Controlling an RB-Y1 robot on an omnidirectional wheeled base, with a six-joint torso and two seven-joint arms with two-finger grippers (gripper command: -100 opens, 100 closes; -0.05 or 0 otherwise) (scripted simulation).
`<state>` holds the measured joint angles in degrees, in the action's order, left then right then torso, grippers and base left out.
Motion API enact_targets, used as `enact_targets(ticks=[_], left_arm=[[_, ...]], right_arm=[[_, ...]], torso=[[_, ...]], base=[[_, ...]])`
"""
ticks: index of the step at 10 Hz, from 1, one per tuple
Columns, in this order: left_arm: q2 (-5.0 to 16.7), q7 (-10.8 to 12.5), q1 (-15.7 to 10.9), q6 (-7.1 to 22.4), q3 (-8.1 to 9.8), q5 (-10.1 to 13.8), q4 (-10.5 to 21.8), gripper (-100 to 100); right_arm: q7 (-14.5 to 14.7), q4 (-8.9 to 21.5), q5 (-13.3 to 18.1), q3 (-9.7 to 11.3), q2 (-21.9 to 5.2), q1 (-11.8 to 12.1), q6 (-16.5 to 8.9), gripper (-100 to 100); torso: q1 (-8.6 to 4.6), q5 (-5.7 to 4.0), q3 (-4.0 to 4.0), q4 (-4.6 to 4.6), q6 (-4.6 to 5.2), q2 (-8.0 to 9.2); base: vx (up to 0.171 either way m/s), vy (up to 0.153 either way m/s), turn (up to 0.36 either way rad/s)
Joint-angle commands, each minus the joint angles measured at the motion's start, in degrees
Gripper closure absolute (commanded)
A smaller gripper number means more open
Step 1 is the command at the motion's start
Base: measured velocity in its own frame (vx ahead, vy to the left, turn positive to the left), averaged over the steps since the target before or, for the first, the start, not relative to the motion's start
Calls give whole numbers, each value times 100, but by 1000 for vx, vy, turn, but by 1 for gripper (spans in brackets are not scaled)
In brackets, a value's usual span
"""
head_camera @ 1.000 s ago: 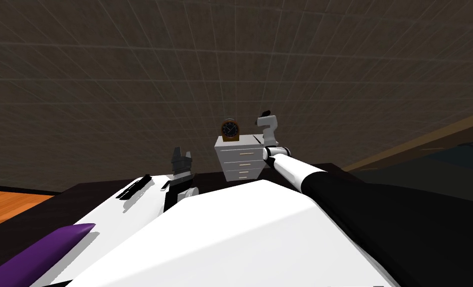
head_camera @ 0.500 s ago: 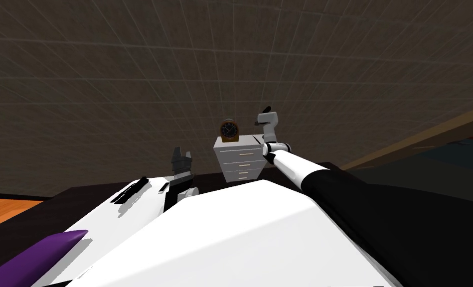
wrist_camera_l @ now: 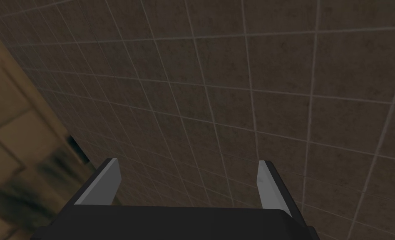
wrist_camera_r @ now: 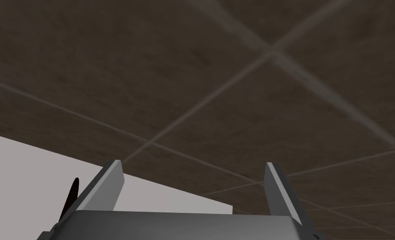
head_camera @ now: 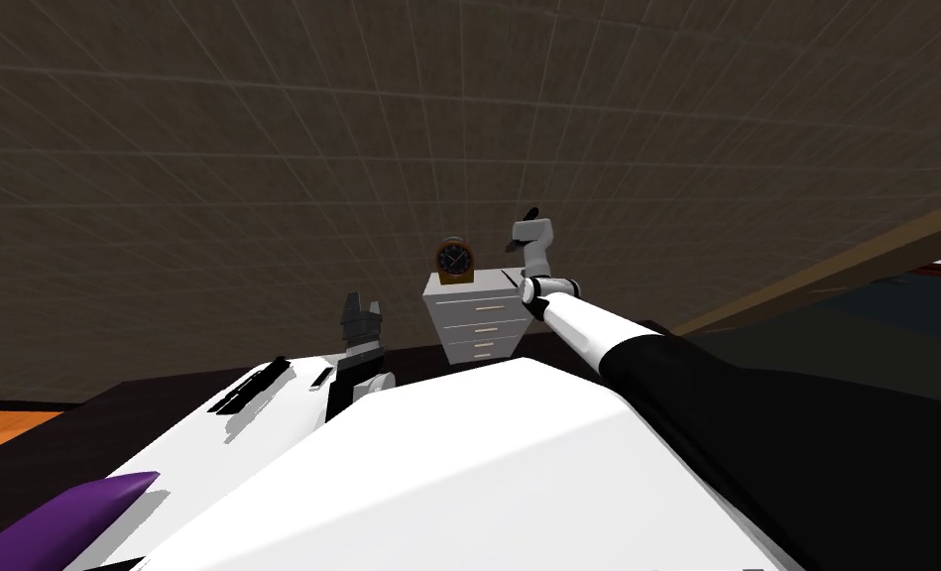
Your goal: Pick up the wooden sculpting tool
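sculpting tool (wrist_camera_r: pixel 72 192): a thin, dark brown sliver that lay on a flat white surface (wrist_camera_r: pixel 26 166), just beside one finger of the right gripper (wrist_camera_r: pixel 193 165); most of it was hidden behind that finger and the gripper's body, so its full shape could not be told.
right gripper: its fingers were spread wide with nothing between them; it pointed past the edge of the white surface toward a brown tiled wall (head_camera: pixel 260 149). in the head view it was raised above the right end of the drawer unit (head_camera: pixel 473 319).
white surface: plain and flat; going by the head view, it was probably the top of the drawer unit.
drawer unit: white, with a stack of drawers with pale handles; it stood by the tiled wall, beyond the dark tabletop (head_camera: pixel 161 392).
clock (head_camera: pixel 456 260): a brown case with a dark face, upright on top of the drawer unit.
left gripper (wrist_camera_l: pixel 188 162): its fingers were spread apart and empty; in the head view it stood upright to the left of the drawer unit, apart from it.
purple object (head_camera: pixel 52 520): long with a pointed end, at the near left of the tabletop.
floor (head_camera: pixel 2 431): orange wood, seen past the tabletop's left edge.
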<state>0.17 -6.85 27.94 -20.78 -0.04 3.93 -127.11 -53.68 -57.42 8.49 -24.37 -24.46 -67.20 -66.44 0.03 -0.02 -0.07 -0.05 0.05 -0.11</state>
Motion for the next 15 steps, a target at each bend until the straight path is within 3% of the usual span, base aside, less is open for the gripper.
enact_targets(ticks=[1,2,3,4,5,7,8,11,15], left_arm=[[0,0,0,0,0,0,0,0],[0,0,0,0,0,0,0,0],[0,0,-1,0,0,0,0,0],[0,0,0,0,0,0,0,0],[0,0,0,0,0,0,0,0],[0,0,0,0,0,0,0,0],[0,0,-1,0,0,0,0,0],[0,0,0,0,0,0,0,0],[0,0,0,0,0,0,0,0]], right_arm=[[-86,173,7,-53,-19,-98,-286,-100],[-86,173,7,-53,-19,-98,-343,-100],[-243,434,36,-154,-59,-312,-579,-100],[-243,524,36,-154,-59,-312,-716,-100],[-390,660,64,-252,-98,-504,-909,-100],[-390,869,64,-252,-98,-504,-1120,-100],[-527,1178,93,-346,-136,-676,-1326,-100],[-654,1460,122,-436,-174,-827,-1836,-100],[-878,2125,177,-601,-248,-1073,-2449,-100]], torso=[[0,0,0,0,0,0],[0,0,-1,-1,-2,0],[-1,-1,1,-1,-3,3],[-1,0,-1,0,0,-2],[-1,-1,-3,-2,-2,-3],[0,-1,-5,-4,-2,-7],[-2,-1,-1,-2,-3,0],[2,0,-5,-2,-1,-8],[2,0,-6,-3,-2,-8]], base=[[33,7,-40],[18,0,9],[38,3,-71],[42,5,-47],[57,11,-69],[33,3,-23],[30,-1,-73],[50,12,-59],[50,10,-53]])
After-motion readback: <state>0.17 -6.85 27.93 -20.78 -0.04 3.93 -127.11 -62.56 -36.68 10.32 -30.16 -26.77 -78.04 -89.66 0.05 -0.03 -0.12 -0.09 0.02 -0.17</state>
